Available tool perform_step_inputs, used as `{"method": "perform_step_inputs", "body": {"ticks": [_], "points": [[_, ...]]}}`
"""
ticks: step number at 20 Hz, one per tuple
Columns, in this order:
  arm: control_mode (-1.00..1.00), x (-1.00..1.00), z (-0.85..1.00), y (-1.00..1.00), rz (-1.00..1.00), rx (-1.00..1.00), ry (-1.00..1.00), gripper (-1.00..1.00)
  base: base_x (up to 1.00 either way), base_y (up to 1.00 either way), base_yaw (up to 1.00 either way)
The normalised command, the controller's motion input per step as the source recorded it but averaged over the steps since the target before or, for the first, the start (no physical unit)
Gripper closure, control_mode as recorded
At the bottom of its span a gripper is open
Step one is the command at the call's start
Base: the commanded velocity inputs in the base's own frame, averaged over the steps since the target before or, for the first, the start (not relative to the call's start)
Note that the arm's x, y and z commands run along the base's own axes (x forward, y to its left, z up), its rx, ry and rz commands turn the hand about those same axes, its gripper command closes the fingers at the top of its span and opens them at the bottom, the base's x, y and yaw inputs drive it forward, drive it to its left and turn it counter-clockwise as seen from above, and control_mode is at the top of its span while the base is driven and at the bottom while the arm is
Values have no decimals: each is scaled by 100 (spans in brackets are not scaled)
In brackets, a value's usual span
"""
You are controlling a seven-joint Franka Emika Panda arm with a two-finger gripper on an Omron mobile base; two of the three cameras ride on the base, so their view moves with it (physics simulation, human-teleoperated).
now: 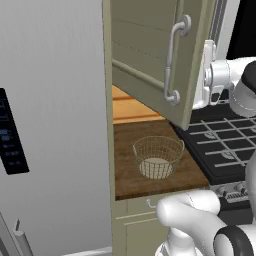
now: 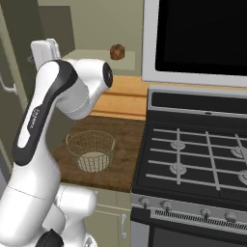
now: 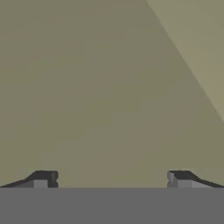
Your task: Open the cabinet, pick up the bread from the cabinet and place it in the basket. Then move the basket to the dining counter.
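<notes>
Writing: none readable; the dark panel on the grey refrigerator shows small blue marks, too blurred to make out.
Hand: hand spread wide, nothing between the fingertips; it faces a plain sage-green surface at close range (contact cannot be told).
Cabinet: cabinet door swung open, curved silver handle on its outer face; the arm's wrist sits just beside the door's free edge.
Bread: bread, small brown lump, sits on the cabinet's lower shelf, well above the basket.
Basket: wire basket upright on the short wooden desk, empty, pale base down.
Stove: gas stove just right of the desk, black microwave above it.
</notes>
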Motion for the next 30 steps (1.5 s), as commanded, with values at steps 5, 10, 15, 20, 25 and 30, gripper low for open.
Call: {"method": "perform_step_inputs", "body": {"ticks": [5, 10, 15, 20, 25, 30], "points": [[-100, -58, 1, 100, 16, 0, 0, -100, 0, 0, 0], [-100, -4, 0, 88, 8, -2, 0, -100, 0, 0, 0], [-100, -2, 5, 0, 0, -15, 0, -100, 0, 0, 0], [-100, -1, 0, 6, 0, -15, -11, -100, 0, 0, 0], [-100, 9, 10, -69, 0, -14, -22, -100, 0, 0, 0], [-100, -3, 0, -100, -1, -23, -43, -100, 0, 0, 0]]}}
